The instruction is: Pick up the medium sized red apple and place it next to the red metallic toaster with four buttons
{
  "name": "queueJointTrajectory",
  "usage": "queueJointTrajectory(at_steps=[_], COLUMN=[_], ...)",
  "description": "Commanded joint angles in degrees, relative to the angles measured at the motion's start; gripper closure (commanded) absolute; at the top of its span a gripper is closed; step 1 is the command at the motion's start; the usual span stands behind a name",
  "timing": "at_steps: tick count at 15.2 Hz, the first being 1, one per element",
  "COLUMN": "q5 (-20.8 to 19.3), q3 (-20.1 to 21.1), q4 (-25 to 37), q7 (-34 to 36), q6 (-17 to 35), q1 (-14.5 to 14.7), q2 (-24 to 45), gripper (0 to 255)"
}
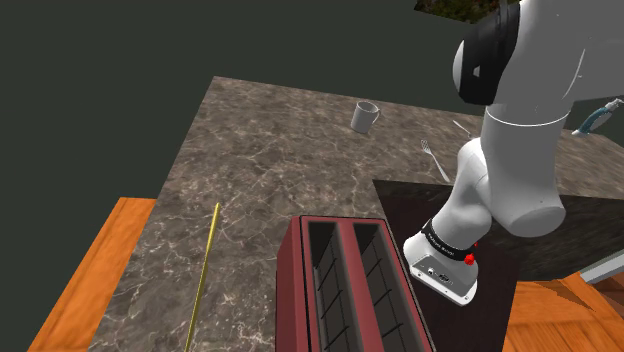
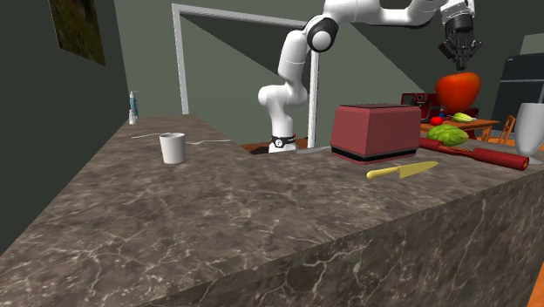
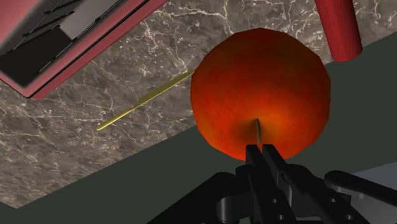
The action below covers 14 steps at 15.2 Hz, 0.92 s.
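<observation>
A red-orange apple (image 3: 261, 92) hangs from my gripper (image 3: 259, 151), whose fingers are shut on its thin stem. In the second exterior view the apple (image 2: 459, 90) is high in the air under the gripper (image 2: 459, 54), above and to the right of the red toaster (image 2: 377, 131). The toaster (image 1: 350, 290) stands on the marble counter (image 1: 260, 170) with its two slots facing up. Seen from the wrist, the toaster (image 3: 63, 38) lies off to one side of the apple, and the counter's edge runs below the fruit.
A yellow knife (image 2: 401, 170) lies by the toaster, close to the counter's edge. A red cylinder (image 2: 488, 157), a lettuce (image 2: 447, 133) and a pale cup (image 2: 529, 129) sit beyond it. A white mug (image 1: 365, 117) and a fork (image 1: 435, 160) lie farther along the counter.
</observation>
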Motion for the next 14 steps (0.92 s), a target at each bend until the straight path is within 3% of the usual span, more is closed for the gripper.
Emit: queueJointTrajectory(at_steps=[1,13,14], q5=[0.2,0.0,0.0], q3=[0.2,0.6,0.6], q4=[-1.9,-10.6,-10.6], q7=[0.8,4.4,4.4], q6=[1.4,8.0,8.0], q1=[-1.0,-4.6,-4.6], q2=[-0.2,-0.3,-0.3], gripper=[255,255,0])
